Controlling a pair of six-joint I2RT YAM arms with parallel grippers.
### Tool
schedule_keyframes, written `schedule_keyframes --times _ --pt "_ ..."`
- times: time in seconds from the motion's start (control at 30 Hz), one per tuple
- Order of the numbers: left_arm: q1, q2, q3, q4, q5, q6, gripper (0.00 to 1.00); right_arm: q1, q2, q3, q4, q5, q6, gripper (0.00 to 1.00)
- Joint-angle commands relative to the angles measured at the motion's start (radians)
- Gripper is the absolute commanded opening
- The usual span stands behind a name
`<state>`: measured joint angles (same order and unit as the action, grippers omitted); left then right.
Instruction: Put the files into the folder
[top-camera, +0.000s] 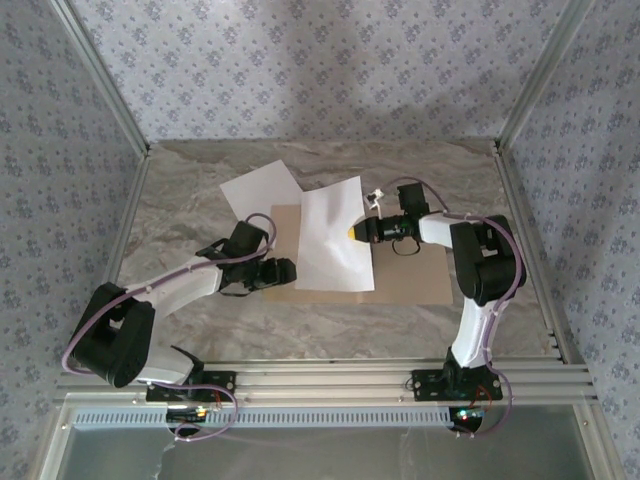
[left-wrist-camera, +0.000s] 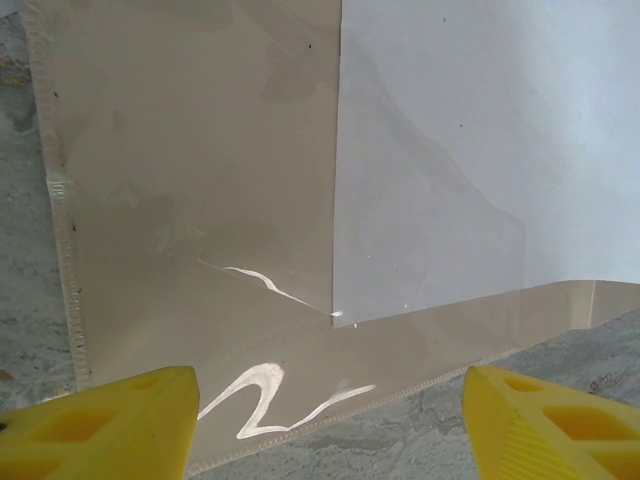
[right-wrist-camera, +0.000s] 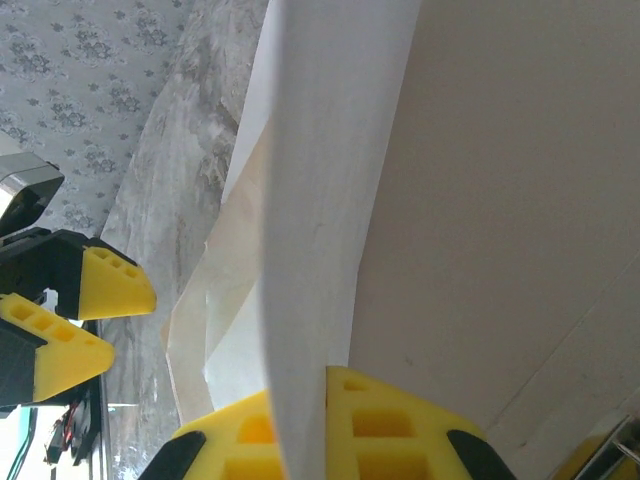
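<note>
The folder (top-camera: 410, 280) lies flat and opened at the centre of the marble table (top-camera: 200, 320) in the top view. Its tan surface runs from mid-frame to the right, ending just short of the right arm's base.

First sheet (top-camera: 335, 240): white, lying across the left-centre of the folder, with its right edge lifted. The right wrist view shows it standing on edge (right-wrist-camera: 320, 180) up the middle of the frame, with the folder's pale inside (right-wrist-camera: 520, 180) to the right.

Second sheet (top-camera: 258, 190): white, upper left of centre, resting on the table with its lower corner at the folder's top left.

Right claw (top-camera: 352, 232): at the first sheet's right edge. Its yellow fingers (right-wrist-camera: 390, 430) are clamped together on that edge, with paper between them (right-wrist-camera: 300, 425).

Left claw (top-camera: 287, 270): at the folder's lower left edge, holding nothing. In its own camera its fingers (left-wrist-camera: 110, 420) sit in the two bottom corners, spread wide (left-wrist-camera: 330, 425), over the folder's glossy near edge (left-wrist-camera: 200, 180). The first sheet (left-wrist-camera: 480, 130) is at upper right. The right wrist view confirms the gap (right-wrist-camera: 85, 320).
</note>
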<state>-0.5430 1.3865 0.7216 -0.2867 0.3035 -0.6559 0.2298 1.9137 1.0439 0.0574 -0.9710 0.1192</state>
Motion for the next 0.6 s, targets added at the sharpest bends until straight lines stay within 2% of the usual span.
schedule_keyframes --times 0.0,0.27,0.57 --pt "0.003 -0.005 -0.007 -0.004 0.017 0.000 0.71 0.006 0.013 -0.006 0.009 -0.032 0.006 0.00" --pt "0.005 -0.007 -0.007 -0.008 0.017 -0.001 0.71 0.004 -0.049 0.017 -0.105 0.017 -0.094 0.00" --pt "0.006 -0.003 0.006 -0.014 0.017 0.003 0.71 -0.025 -0.086 0.030 -0.189 -0.010 -0.167 0.00"
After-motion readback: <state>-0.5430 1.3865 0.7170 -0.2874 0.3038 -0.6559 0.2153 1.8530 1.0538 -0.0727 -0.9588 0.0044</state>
